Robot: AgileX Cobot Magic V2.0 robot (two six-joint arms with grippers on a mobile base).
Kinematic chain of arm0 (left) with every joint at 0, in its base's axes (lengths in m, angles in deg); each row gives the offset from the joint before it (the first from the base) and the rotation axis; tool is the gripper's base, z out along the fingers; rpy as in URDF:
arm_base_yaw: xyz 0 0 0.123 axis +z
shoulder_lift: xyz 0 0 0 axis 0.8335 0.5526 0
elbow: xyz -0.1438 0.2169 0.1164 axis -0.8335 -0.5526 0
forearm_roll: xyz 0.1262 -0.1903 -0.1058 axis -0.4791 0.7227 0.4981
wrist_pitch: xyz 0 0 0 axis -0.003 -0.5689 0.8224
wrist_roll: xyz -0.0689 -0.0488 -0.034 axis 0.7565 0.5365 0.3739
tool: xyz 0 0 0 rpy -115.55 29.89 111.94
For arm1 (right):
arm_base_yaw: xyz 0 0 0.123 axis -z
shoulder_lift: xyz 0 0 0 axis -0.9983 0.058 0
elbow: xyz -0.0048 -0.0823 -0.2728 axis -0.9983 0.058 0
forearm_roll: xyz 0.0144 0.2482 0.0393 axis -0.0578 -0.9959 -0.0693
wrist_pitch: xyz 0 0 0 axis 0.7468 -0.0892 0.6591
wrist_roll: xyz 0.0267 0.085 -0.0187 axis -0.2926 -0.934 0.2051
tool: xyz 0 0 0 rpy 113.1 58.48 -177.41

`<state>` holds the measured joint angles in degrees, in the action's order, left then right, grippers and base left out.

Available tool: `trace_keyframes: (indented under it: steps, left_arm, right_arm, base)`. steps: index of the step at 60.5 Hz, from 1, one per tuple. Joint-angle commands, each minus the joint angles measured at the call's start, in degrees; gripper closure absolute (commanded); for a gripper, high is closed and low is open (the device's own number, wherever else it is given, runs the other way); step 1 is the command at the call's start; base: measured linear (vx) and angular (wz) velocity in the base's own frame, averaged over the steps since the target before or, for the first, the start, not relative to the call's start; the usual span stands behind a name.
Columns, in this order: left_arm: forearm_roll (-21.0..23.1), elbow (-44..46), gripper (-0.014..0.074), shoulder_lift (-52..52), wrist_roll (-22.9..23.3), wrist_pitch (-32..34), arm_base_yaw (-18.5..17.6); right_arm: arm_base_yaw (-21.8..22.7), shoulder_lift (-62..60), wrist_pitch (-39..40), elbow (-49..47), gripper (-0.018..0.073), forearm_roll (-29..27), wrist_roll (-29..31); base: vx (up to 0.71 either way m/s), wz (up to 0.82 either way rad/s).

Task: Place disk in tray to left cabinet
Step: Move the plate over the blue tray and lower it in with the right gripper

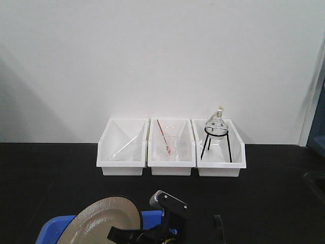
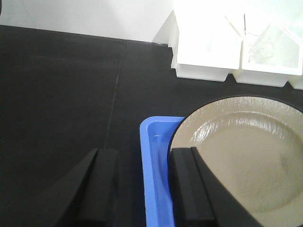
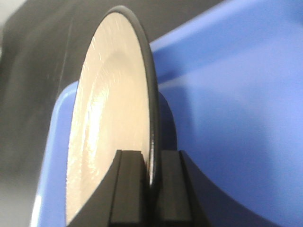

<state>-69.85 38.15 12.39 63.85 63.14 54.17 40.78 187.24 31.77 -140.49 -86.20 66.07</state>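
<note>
- While my right gripper [image 3: 150, 156] is clamped on the black rim of the disk [image 3: 109, 118], one finger on each face, the disk stands tilted on edge over the blue tray [image 3: 236, 94].
- Its lower edge is hidden, so I cannot tell whether it touches the tray floor.
- My left gripper [image 2: 142, 152] is spread wide and holds nothing; the tray's left rim shows between its fingers at the bottom of the left wrist view.
- I judge the step to be laying the disk flat. It looks nearly as wide as the tray, so I should tip it down slowly and centred, or it may ride up on the rim.
- I would let go only once it lies flat.
- No cabinet is in view; the white bins [image 1: 171, 147] sit close together, mid-frame in the front view.
</note>
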Motion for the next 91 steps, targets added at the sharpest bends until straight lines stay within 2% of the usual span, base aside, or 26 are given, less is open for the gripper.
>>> trace_keyframes:
  steps: [1, 6, 21, 30, 46, 70, 77, 83, 86, 91]
  left_arm:
    - [0.44, 1.52, 0.0202, 0.55, -0.03, 4.3, 0.16]
    - [0.44, 1.52, 0.0202, 0.55, -0.03, 4.3, 0.16]
    - [0.44, 1.52, 0.0202, 0.55, -0.03, 4.3, 0.16]
    - [0.44, 1.52, 0.0202, 0.55, -0.03, 4.3, 0.16]
    - [0.44, 1.52, 0.0202, 0.55, -0.03, 4.3, 0.16]
    - [0.44, 1.52, 0.0202, 0.55, -0.03, 4.64, 0.16]
    - [0.44, 1.52, 0.0202, 0.55, 0.01, 5.84, 0.16]
    - [0.48, 1.52, 0.0202, 0.57, 0.8, 7.96, 0.16]
    - [0.48, 1.86, 0.0197, 0.85, 0.8, 7.82, 0.16]
    - [0.48, 3.72, 0.0183, 2.66, 0.8, 5.06, 0.16]
  right_arm:
    - [0.15, -2.67, 0.98, -1.4, 0.0442, 0.83, 8.18]
    - [0.56, -2.67, 0.86, -1.4, 0.0384, 0.65, 10.99]
    - [2.55, -2.67, -2.41, -1.4, 0.0135, -0.66, 10.92]
    - [2.62, -2.67, -4.21, -1.4, 0.0058, -0.66, 10.92]
    - [3.96, -2.73, -6.13, -1.4, 0.0055, -0.42, 12.43]
    - [16.28, -6.06, -18.59, -1.4, 0.0055, 1.34, 14.87]
    - [18.45, -7.0, -18.61, -1.4, 0.0055, 1.25, 15.04]
    - [18.64, -7.0, -18.81, -1.4, 0.0055, 1.18, 15.21]
    - [18.58, -7.0, -19.95, -1.4, 0.0057, 1.42, 16.51]
    - [18.58, -7.39, -23.6, -1.4, 0.0058, 3.76, 22.28]
  base:
    - [0.0, 0.0]
    - [0.0, 0.0]
    - [0.0, 0.0]
    - [0.0, 0.0]
    - [0.0, 0.0]
    - [0.0, 0.0]
    - [0.0, 0.0]
    - [0.0, 0.0]
    - [0.0, 0.0]
    - [0.0, 0.0]
